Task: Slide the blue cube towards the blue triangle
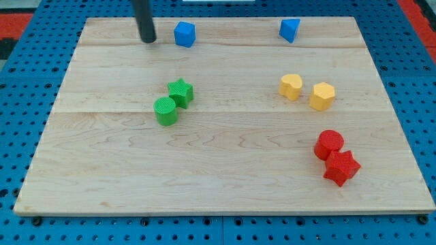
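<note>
The blue cube [184, 34] sits near the view's top, left of centre. The blue triangle [289, 30] sits at the same height, well to the cube's right. My tip [148, 39] rests on the board just left of the blue cube, with a small gap between them. The dark rod rises from it out of the view's top.
A green star [181, 92] and a green cylinder [165, 111] touch at centre left. A yellow heart [291, 86] and a yellow hexagon [322, 96] lie at the right. A red cylinder [330, 144] and a red star [341, 167] lie at lower right. The wooden board [225, 184] sits on a blue pegboard.
</note>
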Action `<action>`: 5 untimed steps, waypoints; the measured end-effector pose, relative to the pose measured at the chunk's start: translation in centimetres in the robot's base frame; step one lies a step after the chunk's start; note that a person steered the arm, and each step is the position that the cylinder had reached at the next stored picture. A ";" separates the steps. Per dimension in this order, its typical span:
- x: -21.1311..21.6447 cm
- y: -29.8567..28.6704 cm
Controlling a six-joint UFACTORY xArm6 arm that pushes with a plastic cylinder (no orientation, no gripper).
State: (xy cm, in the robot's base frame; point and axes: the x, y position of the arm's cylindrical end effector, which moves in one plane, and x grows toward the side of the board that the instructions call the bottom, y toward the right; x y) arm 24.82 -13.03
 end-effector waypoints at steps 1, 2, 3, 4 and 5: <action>-0.4 4.0; -0.6 13.3; -0.6 14.6; -1.6 13.5; -4.1 16.7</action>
State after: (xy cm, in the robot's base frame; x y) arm 20.71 3.64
